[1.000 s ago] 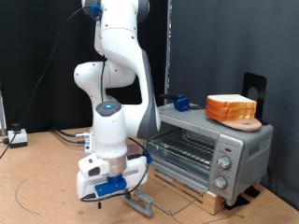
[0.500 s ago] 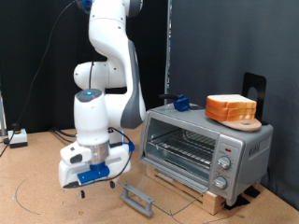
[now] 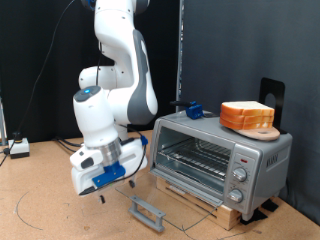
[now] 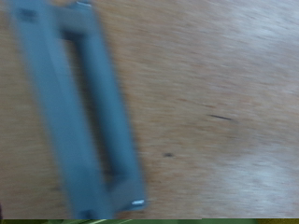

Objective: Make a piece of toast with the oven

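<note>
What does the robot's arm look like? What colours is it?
The arm is chunky and white, made of rounded segments with dark grey joints. A small blue light glows on one joint. Its end effector is white with blue parts, and black cables run behind the arm.

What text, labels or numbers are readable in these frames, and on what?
None can be read.
The oven has a small red mark on its control panel and faint markings around its knobs: too small to read.
The blue part by the gripper: no legible lettering.
Wrist view: only the blurred grey handle on the wooden table, no text.
</note>
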Robot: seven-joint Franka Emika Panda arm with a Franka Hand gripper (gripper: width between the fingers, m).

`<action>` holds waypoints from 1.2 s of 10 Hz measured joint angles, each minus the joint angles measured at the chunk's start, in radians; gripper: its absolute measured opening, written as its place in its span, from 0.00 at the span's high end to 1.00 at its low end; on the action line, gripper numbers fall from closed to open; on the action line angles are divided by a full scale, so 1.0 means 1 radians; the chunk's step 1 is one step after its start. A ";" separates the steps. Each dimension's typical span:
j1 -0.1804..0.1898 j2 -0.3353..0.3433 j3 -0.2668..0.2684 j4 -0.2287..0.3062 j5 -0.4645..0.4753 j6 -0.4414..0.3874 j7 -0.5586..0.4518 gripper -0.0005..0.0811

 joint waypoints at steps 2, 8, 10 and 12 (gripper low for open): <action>-0.008 -0.071 -0.012 0.012 0.022 -0.160 -0.025 0.00; -0.028 -0.263 -0.043 0.044 -0.019 -0.518 -0.046 0.00; -0.030 -0.331 -0.041 0.045 -0.077 -0.555 0.001 0.00; -0.030 -0.362 -0.040 0.030 -0.096 -0.558 0.025 0.00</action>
